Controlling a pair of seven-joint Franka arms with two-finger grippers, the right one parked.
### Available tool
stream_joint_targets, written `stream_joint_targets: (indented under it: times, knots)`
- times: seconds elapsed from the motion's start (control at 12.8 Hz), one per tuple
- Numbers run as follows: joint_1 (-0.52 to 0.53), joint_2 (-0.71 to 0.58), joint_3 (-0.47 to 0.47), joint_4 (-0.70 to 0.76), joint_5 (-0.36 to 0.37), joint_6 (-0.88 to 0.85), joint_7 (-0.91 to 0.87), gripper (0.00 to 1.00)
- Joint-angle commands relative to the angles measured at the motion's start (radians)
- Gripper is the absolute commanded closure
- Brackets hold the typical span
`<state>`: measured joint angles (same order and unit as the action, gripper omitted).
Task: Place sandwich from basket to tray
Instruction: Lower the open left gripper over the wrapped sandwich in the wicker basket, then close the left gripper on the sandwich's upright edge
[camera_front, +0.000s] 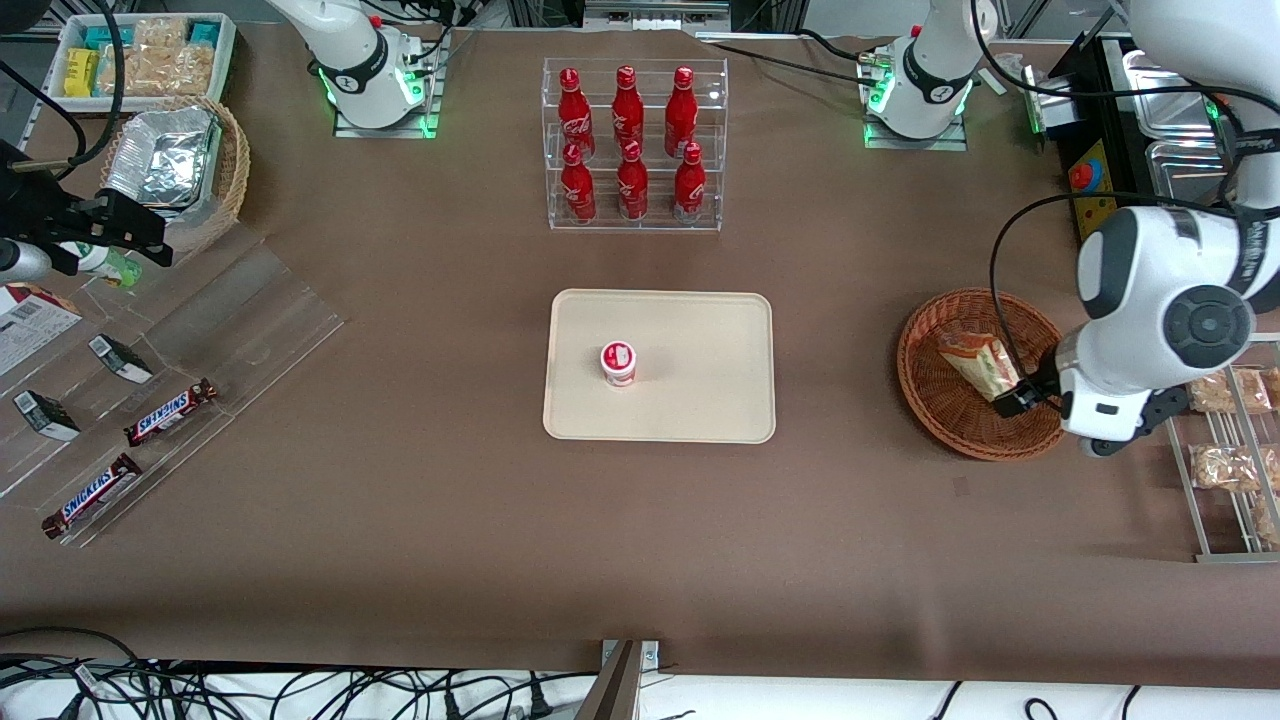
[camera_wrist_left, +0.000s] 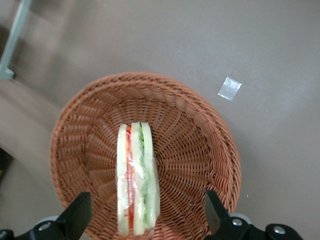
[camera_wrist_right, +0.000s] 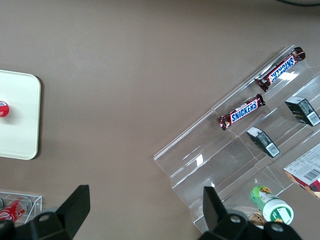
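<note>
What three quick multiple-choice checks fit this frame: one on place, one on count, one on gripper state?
1. Where is the sandwich?
A. on the tray
B. in the basket
C. on the bare table

2. How many red bottles stand in the clear rack?
A. four
B. six
C. eight

3. How is the gripper?
A. open above the sandwich
B. shut on the sandwich
C. open above the tray

Key: 1 B, it lies in the basket. 2 B, two rows of three. 3 A, the fingers stand apart on either side of the sandwich; the tray holds only a small cup.
</note>
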<state>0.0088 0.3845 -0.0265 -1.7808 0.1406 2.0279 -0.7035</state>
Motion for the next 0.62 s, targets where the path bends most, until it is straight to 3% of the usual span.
stream_joint_targets:
  times: [0.0, 0.16, 0.55]
  knots:
    - [0.0, -0.068, 0.0, -0.162, 0.039, 0.128, -0.076, 0.0]
    - [0.002, -0.07, -0.003, -0.224, 0.15, 0.185, -0.151, 0.0]
    - [0.002, -0.065, -0.003, -0.29, 0.158, 0.216, -0.217, 0.0]
